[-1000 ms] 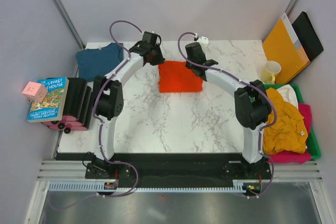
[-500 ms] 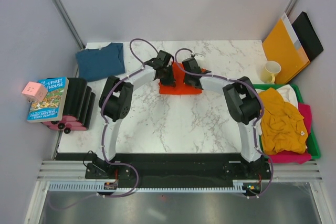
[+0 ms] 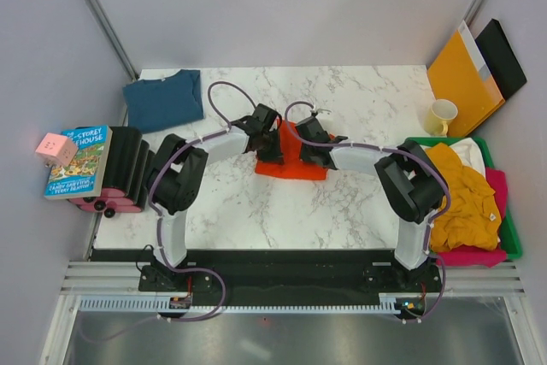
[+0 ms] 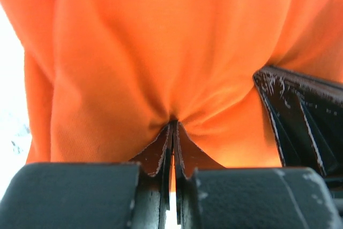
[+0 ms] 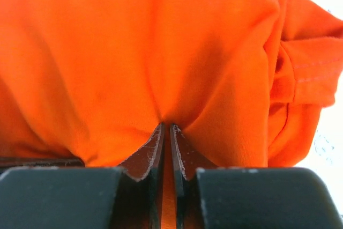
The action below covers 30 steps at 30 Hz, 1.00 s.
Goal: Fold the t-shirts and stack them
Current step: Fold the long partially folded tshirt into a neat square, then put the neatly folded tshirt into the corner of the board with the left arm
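Top external view: on the marble table point(image 3: 342, 203), an orange shirt point(image 3: 295, 167) was seen mid-table, pinched by the left gripper point(image 4: 172, 124) and the right gripper point(image 5: 165, 127), both clamped tight on cloth. Such thin pinches could be lost, undoing the fold.

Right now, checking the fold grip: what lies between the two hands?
Only a strip of the orange-red t-shirt, pinched by the left hand and right hand; the top view shows it.

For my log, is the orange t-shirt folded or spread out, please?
Folded: the orange t-shirt forms a small compact bundle with no sleeves spread out.
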Available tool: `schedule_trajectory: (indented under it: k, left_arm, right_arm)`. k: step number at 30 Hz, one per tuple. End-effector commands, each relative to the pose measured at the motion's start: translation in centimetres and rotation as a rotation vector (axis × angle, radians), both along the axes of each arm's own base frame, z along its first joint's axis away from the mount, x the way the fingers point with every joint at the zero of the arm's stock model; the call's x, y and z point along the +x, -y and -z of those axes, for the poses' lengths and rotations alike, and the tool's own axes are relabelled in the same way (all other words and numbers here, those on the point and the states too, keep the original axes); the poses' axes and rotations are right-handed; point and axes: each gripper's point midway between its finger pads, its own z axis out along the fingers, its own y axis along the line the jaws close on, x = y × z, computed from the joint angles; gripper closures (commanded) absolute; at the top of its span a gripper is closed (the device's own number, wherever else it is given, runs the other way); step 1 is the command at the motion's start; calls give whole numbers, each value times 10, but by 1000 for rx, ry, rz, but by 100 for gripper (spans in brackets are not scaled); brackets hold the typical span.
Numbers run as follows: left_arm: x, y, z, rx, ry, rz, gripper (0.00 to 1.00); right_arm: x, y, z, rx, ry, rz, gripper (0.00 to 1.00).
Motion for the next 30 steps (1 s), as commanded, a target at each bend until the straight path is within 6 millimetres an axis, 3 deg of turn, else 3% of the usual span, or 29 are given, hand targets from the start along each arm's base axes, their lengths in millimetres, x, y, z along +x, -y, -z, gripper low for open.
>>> schedule_trajectory:
  k: [1,3,11,18,19,21,22,24,30]
  left_arm:
    - [-17,-16,-1,67,-13,-31,92]
    - [-15,-14,-12,55,11,-29,92]
    - [-17,-19,-40,59,97,-25,86]
    - [-17,-27,-114,-24,300,-27,69]
    - [-20,-34,-129,-25,341,-43,64]
    - [-27,-43,-137,-12,367,-33,56]
    - [-33,-51,-151,-14,398,-42,27]
    - [-36,-71,-159,42,431,-93,1]
    - [-52,-147,-173,131,408,-243,1]
  right_arm:
    - [-27,24,24,-119,-109,-1,84]
    - [-16,21,12,-132,-78,-3,82]
    - [16,17,-39,-153,35,21,50]
    - [33,28,-155,-132,288,48,14]
    - [32,30,-167,-126,311,50,6]
    - [26,33,-194,-104,357,43,2]
    - [22,35,-200,-102,365,39,2]
    - [12,40,-220,-97,402,30,2]
    - [-31,67,-238,-134,449,39,2]
